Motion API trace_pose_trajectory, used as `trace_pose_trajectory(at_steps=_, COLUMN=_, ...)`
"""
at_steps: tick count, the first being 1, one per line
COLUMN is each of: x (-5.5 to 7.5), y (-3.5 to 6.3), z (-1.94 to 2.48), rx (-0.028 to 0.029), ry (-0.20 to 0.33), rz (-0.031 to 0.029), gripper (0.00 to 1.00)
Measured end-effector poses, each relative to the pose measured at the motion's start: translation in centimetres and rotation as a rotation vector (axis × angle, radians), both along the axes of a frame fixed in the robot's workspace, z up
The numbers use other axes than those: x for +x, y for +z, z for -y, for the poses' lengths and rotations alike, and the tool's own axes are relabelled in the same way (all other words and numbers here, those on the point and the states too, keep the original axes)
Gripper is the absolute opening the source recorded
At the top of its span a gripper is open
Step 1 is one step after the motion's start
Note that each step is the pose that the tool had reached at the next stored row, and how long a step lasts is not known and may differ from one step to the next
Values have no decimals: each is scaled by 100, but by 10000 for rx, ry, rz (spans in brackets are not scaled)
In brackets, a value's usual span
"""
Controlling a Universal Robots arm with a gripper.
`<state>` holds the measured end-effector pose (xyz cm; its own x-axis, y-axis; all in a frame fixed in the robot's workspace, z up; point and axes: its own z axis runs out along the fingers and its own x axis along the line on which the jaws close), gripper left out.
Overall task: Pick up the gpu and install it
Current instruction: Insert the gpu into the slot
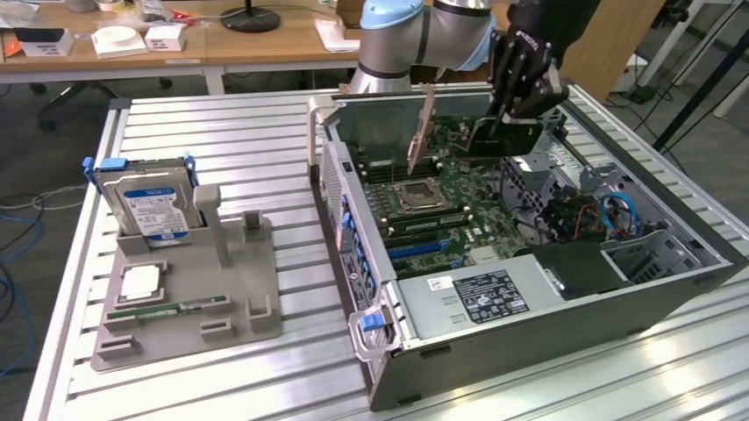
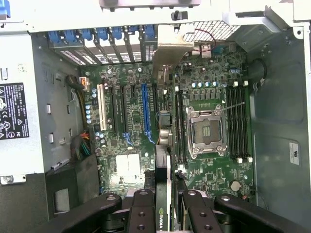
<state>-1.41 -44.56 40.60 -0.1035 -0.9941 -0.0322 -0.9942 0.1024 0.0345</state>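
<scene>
In the exterior view, over at 9 o'clock you had the grey holder point(image 1: 240, 289) sitting on the tabletop point(image 1: 234, 132), with the hard drive point(image 1: 146, 206) standing upright in it. The open computer case point(image 1: 527, 298) ran from the middle out to 3 o'clock. Up around 1 o'clock your jaws were clamped on the gpu point(image 1: 506, 140), which was held on edge above the motherboard point(image 1: 468, 237). In the wrist view it hung just beside the long blue slot point(image 2: 146, 111).
</scene>
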Motion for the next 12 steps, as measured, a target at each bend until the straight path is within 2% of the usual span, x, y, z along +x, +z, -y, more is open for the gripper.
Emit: trace_pose_trajectory(at_steps=12, x=1, y=-14, z=-1, rx=-4, ry=181, rz=0, gripper=26)
